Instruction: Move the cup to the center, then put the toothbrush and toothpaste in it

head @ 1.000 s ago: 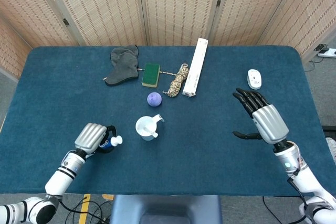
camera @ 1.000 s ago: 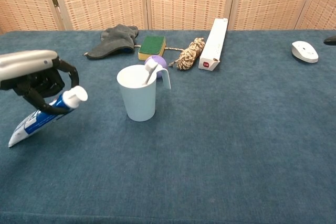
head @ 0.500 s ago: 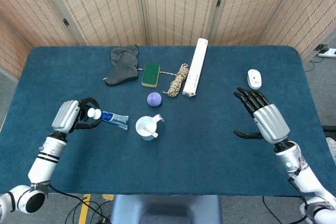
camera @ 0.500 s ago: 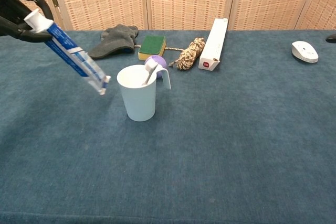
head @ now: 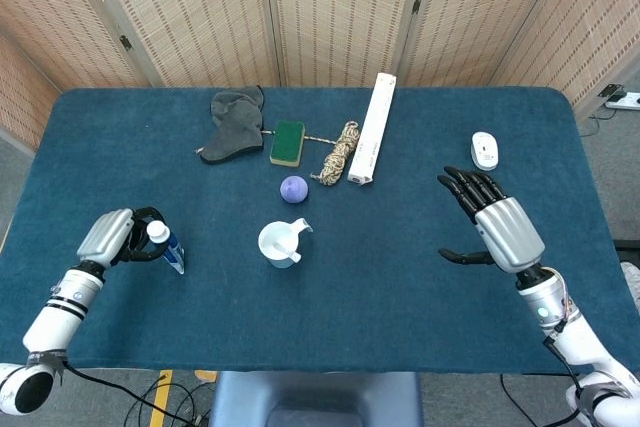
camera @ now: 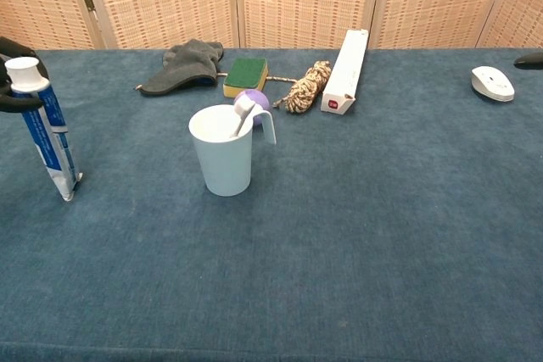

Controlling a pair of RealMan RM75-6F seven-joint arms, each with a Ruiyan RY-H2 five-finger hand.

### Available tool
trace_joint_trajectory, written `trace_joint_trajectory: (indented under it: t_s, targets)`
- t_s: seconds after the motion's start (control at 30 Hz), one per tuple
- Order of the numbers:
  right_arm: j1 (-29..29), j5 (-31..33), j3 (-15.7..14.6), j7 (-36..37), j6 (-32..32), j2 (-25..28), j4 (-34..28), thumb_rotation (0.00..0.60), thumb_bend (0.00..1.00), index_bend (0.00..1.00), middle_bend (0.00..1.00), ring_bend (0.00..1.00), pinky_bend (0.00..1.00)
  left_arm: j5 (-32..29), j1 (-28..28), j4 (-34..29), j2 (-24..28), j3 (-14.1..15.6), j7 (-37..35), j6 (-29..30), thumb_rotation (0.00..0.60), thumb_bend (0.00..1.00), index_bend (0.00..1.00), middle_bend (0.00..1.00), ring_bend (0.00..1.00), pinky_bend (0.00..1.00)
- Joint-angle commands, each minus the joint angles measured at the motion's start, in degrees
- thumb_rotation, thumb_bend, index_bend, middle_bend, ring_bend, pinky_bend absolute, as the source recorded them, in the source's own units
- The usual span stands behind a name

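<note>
The white cup (camera: 223,154) stands near the middle of the blue counter (camera: 382,226), just in front of the purple ball (head: 293,188), with the toothbrush (camera: 241,114) leaning inside it against the rim. The left robot hand (head: 112,237) pinches the toothpaste (camera: 46,129) at its cap end, well left of the cup. Half a second ago the tube slanted toward the cup; now it hangs nearly upright, cap up, and sits further left. The right robot hand (head: 492,222) is spread, holding nothing, in the same place as before, near the white mouse (head: 484,149).
</note>
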Motion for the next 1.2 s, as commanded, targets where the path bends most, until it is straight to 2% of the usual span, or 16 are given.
trace_joint_trajectory:
  t_s: [0.03,0.17,0.3,0.37,0.5,0.57,0.63,0.73,0.87,1.0,1.1,1.2]
  targets:
    - [0.0,0.0,0.0,-0.1,0.0,0.0,-0.1,0.600,0.00,0.00,0.06,0.12,0.14,0.9,0.4,-0.1,0.6,0.0,1.3,1.1,0.600,0.40,0.59,0.86,0.79,0.89]
    - [0.0,0.0,-0.1,0.0,0.1,0.0,-0.1,0.600,0.00,0.00,0.06,0.12,0.14,-0.4,0.7,-0.7,1.0,-0.1,4.7,2.2,0.600,0.40,0.58,0.86,0.78,0.89]
    - [-0.3,0.0,-0.1,0.2,0.4,0.2,0.0,0.600,0.00,0.00,0.06,0.12,0.14,-2.9,0.2,-1.5,3.5,0.5,6.7,-1.0,0.600,0.40,0.55,0.84,0.76,0.88]
    - [-0.3,0.1,-0.1,0.3,0.4,0.3,0.1,0.600,0.00,0.00,0.06,0.12,0.14,-3.8,-0.2,-1.9,4.8,1.2,8.1,-2.9,0.600,0.40,0.48,0.82,0.73,0.87]
    - [-0.5,0.1,-0.2,0.2,0.6,0.4,0.0,0.600,0.00,0.00,0.06,0.12,0.14,-7.4,-1.4,-3.6,8.5,2.3,10.9,-7.4,0.600,0.40,0.27,0.79,0.70,0.86]
    - [-0.6,0.1,-0.2,0.2,0.7,0.4,-0.1,0.600,0.00,0.00,0.06,0.12,0.14,-9.4,-1.8,-4.2,9.8,2.8,13.0,-8.1,0.600,0.40,0.21,0.78,0.70,0.85]
    - [-0.6,0.0,-0.2,0.2,0.7,0.4,-0.1,0.600,0.00,0.00,0.06,0.12,0.14,-11.3,-2.1,-5.1,11.2,3.3,15.3,-8.2,0.600,0.40,0.15,0.77,0.69,0.84]
    - [-0.6,0.0,-0.1,0.2,0.8,0.4,-0.3,0.600,0.00,0.00,0.06,0.12,0.14,-13.7,-2.0,-6.8,12.3,3.5,19.6,-5.0,0.600,0.39,0.09,0.76,0.69,0.84]
    - [-0.5,-0.1,-0.1,0.2,0.8,0.4,-0.3,0.600,0.00,0.00,0.06,0.12,0.14,-14.3,-1.7,-7.7,11.1,3.6,23.4,-0.7,0.600,0.39,0.09,0.76,0.69,0.83]
    - [-0.6,-0.1,-0.1,0.2,0.8,0.3,-0.2,0.600,0.00,0.00,0.06,0.12,0.14,-14.9,-2.5,-7.7,10.4,4.2,26.4,-1.0,0.600,0.39,0.14,0.76,0.69,0.83]
    - [-0.6,0.0,-0.1,0.2,0.9,0.4,-0.3,0.600,0.00,0.00,0.06,0.12,0.14,-17.9,-3.5,-8.0,10.3,4.7,31.0,-0.6,0.600,0.39,0.15,0.76,0.69,0.82]
    - [-0.7,0.1,-0.1,0.3,0.9,0.6,-0.3,0.600,0.00,0.00,0.06,0.12,0.14,-20.2,-4.3,-8.8,10.3,4.4,32.7,-0.2,0.600,0.39,0.13,0.76,0.69,0.82]
